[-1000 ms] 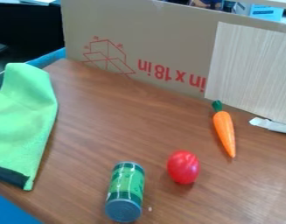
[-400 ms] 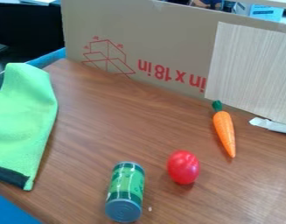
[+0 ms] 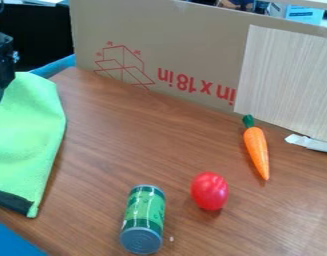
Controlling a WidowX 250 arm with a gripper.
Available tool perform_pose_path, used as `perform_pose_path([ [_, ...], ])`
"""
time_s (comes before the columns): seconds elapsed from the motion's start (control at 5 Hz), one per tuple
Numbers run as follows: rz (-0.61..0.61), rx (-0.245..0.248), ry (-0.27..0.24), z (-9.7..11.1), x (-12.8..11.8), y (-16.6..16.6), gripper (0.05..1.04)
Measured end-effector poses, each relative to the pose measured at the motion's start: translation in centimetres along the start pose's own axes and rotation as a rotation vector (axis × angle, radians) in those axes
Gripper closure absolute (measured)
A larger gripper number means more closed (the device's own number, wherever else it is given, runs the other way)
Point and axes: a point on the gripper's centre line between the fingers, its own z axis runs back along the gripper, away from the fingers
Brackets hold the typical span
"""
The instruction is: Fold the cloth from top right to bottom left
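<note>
Green cloth (image 3: 25, 135) flat at left edge, black patch at bottom corner.

Robot lab, seemingly: black arm (image 3: 1, 56), plastic carrot (image 3: 257, 150), cardboard panel (image 3: 192, 45) behind tabletop (image 3: 132, 145).

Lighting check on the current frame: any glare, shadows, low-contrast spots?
Camera view: pale sheen on the table at lower right; small highlight on the red ball-like thing; soft shadows beside the carrot and along the green cloth's right edge; black arm contrasts poorly with the dark background.
</note>
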Motion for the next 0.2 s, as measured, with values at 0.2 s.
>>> perform_pose_path([
  [0.2, 0.005, -0.011, 0.035, 1.78, 0.06, -1.97, 0.083],
])
